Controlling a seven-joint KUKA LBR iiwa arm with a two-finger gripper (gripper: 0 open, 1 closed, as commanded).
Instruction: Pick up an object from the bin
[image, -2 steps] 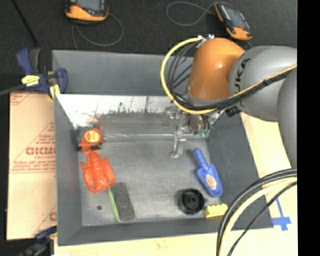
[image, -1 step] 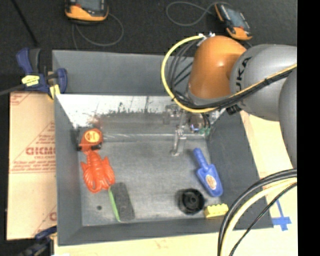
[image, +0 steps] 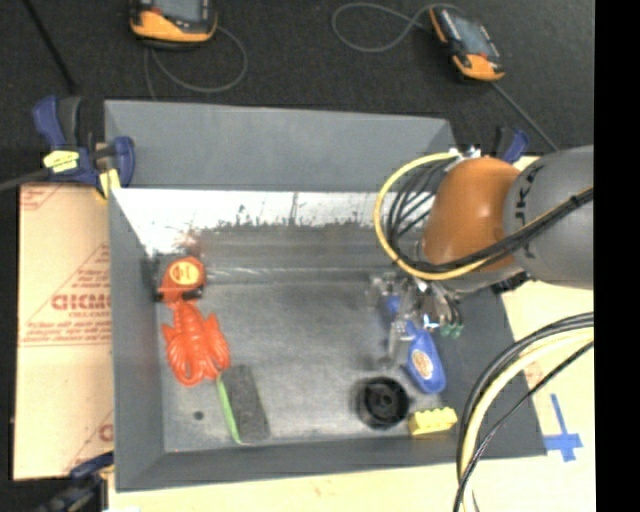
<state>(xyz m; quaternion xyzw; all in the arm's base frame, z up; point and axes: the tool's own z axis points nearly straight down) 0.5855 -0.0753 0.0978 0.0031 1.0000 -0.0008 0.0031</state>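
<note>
My gripper (image: 413, 308) is low at the bin's right side, under the arm's orange cover. Right below it lies a blue oval thing (image: 426, 364) with a pale label, and its upper end reaches up into the gripper's metal parts. Whether it is gripped or only touched I cannot tell. A black round part (image: 379, 402) lies just left of the blue thing. A small yellow brick (image: 432, 421) sits at the front right corner.
On the left side lie an orange tape measure (image: 182, 278), an orange-red toy lobster (image: 196, 346) and a grey block with a green stick (image: 243, 403). The arm and its cables cover the bin's right wall.
</note>
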